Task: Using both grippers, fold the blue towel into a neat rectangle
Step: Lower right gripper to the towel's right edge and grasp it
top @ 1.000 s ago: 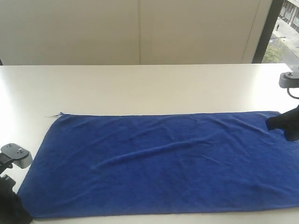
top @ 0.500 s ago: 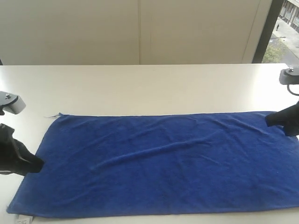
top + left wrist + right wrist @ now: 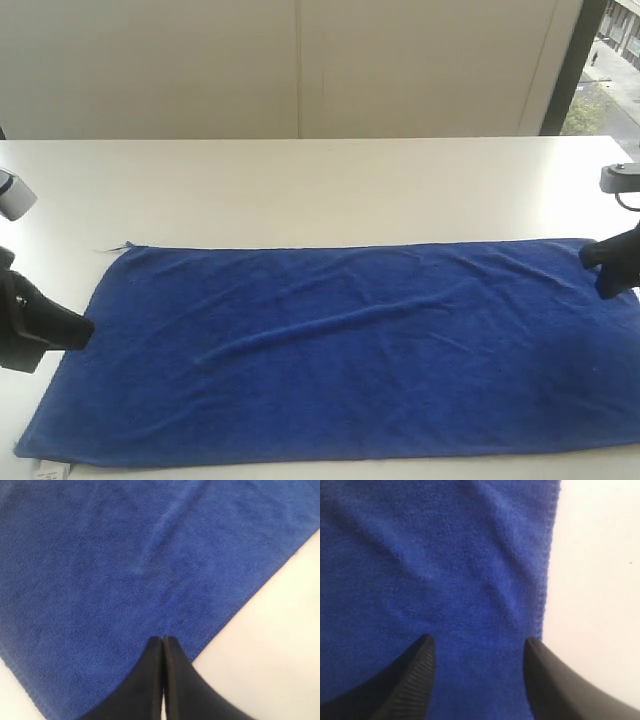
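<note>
Since half a second ago: left gripper [image 3: 84, 328] shifted slightly up and outward, its grey block [image 3: 10, 192] now nearer the left edge of the exterior view. Right gripper [image 3: 592, 270] slid a bit toward the right edge. Towel unchanged.

Blue towel [image 3: 340, 350] lies spread flat on the white surface [image 3: 300, 190], long side running left to right, with soft creases across the middle. Its right end runs out of the exterior view. Small white tag [image 3: 48, 471] at the near-left corner, thin loose thread at the far-left corner.

Left gripper [image 3: 163, 639]: jaws pressed together, nothing visible between them. The tip sits over the towel [image 3: 125, 570] just inside its left edge; it is raised clear of the cloth.

Right gripper [image 3: 479, 642]: jaws apart, empty, with towel [image 3: 445, 555] showing in the gap. It sits over the cloth near the hemmed edge, bare surface [image 3: 600, 580] beside it. Second grey block [image 3: 620, 178] is above it at the right edge of the exterior view.

Surface: plain white, matte, extends well behind the towel.

Room: pale panelled wall [image 3: 200, 60] with one vertical seam. Dark-framed window [image 3: 612, 55] at the top right shows greenery and pavement outside.
</note>
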`<control>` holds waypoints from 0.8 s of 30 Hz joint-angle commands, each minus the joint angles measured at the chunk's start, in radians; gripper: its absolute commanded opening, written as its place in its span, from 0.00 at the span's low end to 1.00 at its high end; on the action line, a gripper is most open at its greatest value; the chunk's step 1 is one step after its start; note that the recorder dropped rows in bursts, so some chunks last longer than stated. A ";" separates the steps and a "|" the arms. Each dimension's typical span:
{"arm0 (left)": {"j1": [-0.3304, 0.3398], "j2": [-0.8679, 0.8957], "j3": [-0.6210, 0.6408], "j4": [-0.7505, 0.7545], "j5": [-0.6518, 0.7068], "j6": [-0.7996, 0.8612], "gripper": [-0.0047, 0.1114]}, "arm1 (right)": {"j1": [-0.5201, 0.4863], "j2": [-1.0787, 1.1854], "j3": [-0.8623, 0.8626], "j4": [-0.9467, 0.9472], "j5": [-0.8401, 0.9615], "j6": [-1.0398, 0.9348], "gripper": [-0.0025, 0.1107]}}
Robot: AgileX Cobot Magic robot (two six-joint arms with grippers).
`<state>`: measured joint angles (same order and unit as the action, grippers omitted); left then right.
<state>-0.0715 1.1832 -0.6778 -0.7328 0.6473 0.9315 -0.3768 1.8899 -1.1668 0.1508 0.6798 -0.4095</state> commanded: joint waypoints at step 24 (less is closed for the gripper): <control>-0.001 -0.008 -0.004 -0.054 -0.018 0.010 0.04 | -0.123 0.158 -0.059 0.162 0.123 -0.219 0.44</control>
<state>-0.0715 1.1832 -0.6778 -0.7633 0.6142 0.9361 -0.4946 2.0235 -1.2341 0.3149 0.7396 -0.6203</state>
